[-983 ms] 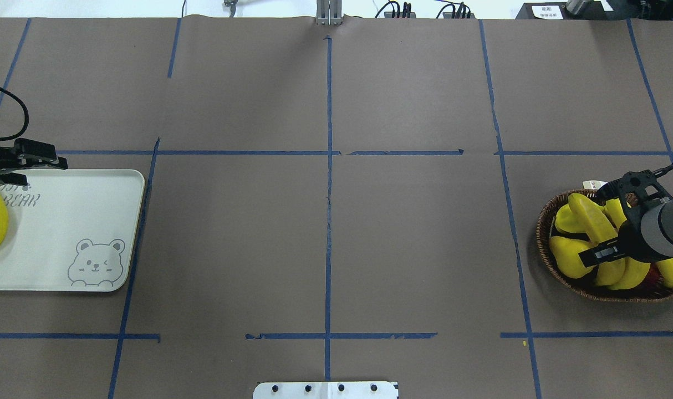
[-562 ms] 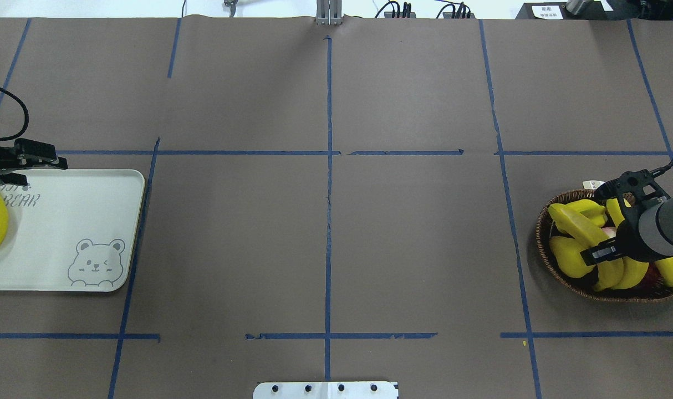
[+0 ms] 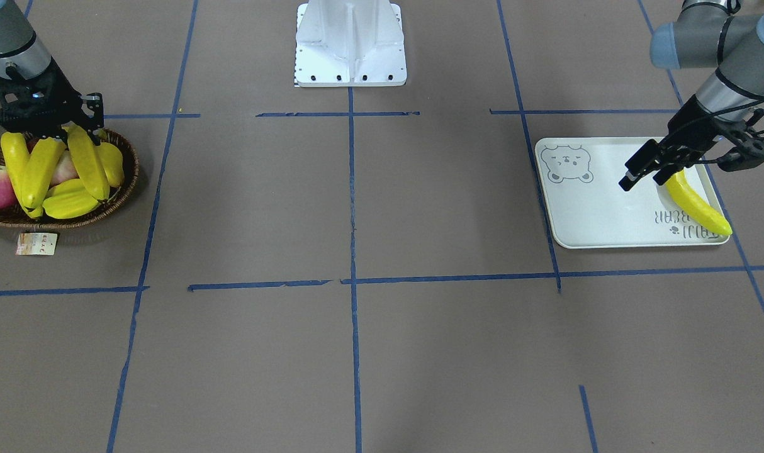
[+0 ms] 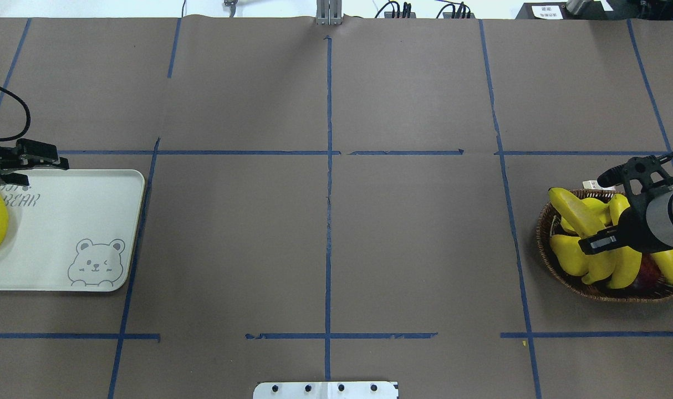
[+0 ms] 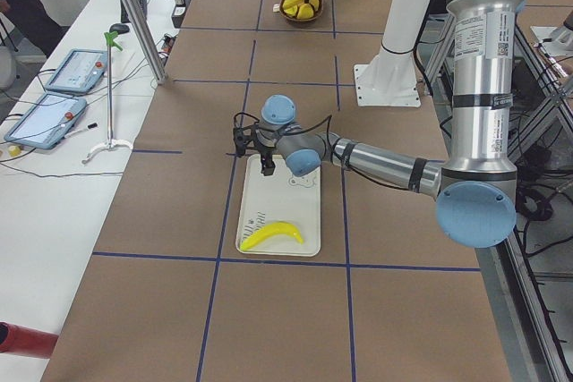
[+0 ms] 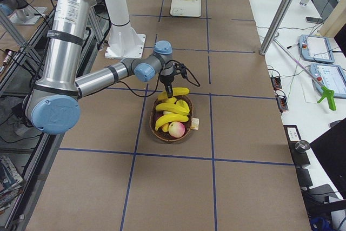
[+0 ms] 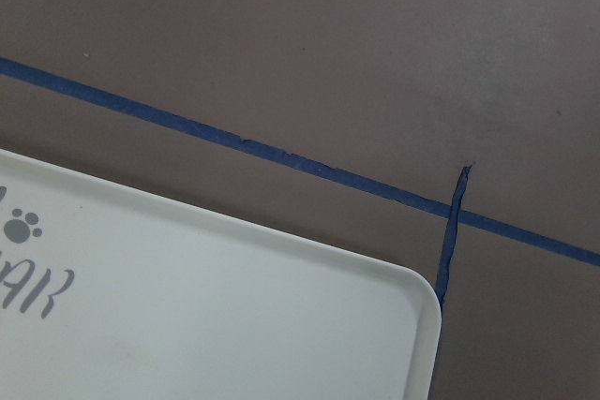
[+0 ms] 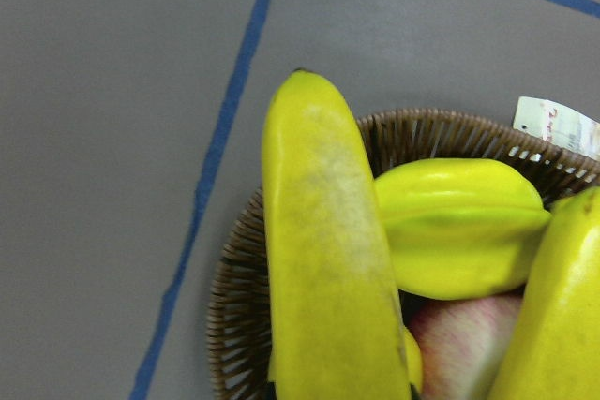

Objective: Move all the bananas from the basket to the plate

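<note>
Starting at the left fingers (image 3: pixel 637 168): they are spread wide and grasp nothing. One banana (image 3: pixel 696 206) lies flat on the plate (image 4: pixel 92 221), below them and near. The plate shows a bear face and "TAIJI BEAR" with a paw print.

Across the desk (image 4: pixel 414 249), the right fingers (image 4: pixel 598 245) are clenched on a held banana (image 4: pixel 575 210) near one end. Its long axis runs away from them, out over the rim of the basket (image 4: pixel 543 246). More bananas (image 3: pixel 39 170) lie under these fingers. The print on the tag (image 3: pixel 36 244) is too small to read.

From the right fingers the plate lies well apart, leftward across the whole desk, and the left fingers are far nearer to it. So the carry likely means a long leftward reach or a pass between arms.
</note>
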{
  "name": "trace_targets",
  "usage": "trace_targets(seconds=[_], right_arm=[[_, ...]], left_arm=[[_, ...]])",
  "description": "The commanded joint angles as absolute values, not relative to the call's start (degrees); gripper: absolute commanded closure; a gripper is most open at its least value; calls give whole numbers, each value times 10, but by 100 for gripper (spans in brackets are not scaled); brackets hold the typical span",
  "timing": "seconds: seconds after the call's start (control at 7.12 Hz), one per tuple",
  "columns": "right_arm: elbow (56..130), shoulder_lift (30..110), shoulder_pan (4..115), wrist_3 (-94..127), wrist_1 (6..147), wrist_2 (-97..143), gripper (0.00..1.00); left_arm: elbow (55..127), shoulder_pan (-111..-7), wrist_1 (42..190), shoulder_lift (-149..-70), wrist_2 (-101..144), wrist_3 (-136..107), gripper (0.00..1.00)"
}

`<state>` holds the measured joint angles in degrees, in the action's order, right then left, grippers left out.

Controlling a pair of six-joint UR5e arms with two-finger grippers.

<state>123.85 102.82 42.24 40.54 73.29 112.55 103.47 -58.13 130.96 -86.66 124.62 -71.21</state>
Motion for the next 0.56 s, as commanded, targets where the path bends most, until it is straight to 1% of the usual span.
trace_targets(seconds=[0.0, 0.28, 0.42], right_arm=[[1243, 976, 423, 455, 731, 1146, 98], [1239, 886, 418, 572, 731, 1146, 97], [1232, 841, 389, 618, 730, 1143, 97]], left_arm=[[1036, -573, 1310, -877, 1247, -714, 0], [1035, -549, 1310, -915, 1245, -754, 0], [1037, -532, 1310, -955, 1247, -803, 0]])
